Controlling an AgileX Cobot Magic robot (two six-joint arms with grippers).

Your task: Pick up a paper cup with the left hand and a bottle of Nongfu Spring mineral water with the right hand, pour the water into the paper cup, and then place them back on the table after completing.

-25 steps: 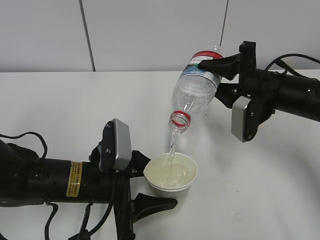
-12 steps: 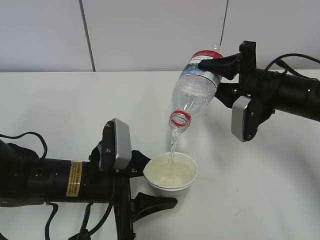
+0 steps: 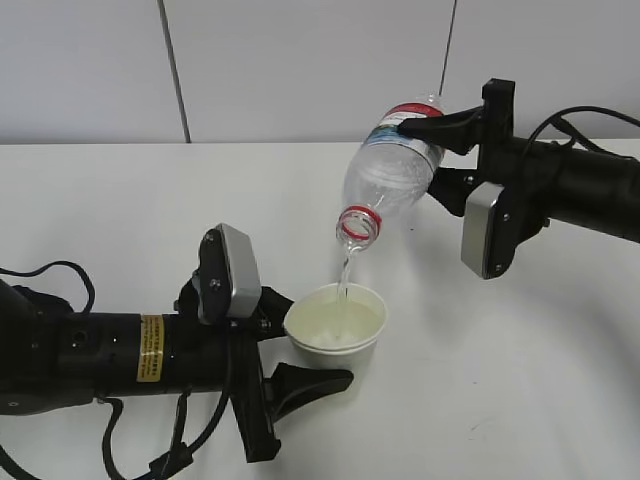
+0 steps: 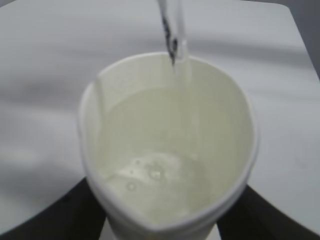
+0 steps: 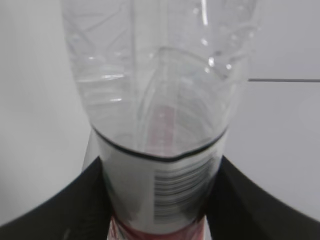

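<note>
Left hand (image 3: 285, 345) lies low and horizontal over the table (image 3: 120, 210), yellow sticker (image 3: 150, 348) on the forearm, print too small to read; its fingers are clamped on one paper cup (image 3: 335, 330), rim squeezed oval. A thin stream of water (image 3: 344, 275) drops into the cup. Right hand (image 3: 425, 155) comes in from the right, raised, jaws closed on the label end of one bottle (image 3: 388, 180), tipped neck-down above the cup. Label shows a barcode, no legible brand.

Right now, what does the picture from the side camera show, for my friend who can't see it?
A clear bottle, tipped mouth-down in the right claw, pours a thin stream of water into a white paper cup. The left claw holds the cup above a white table.
</note>
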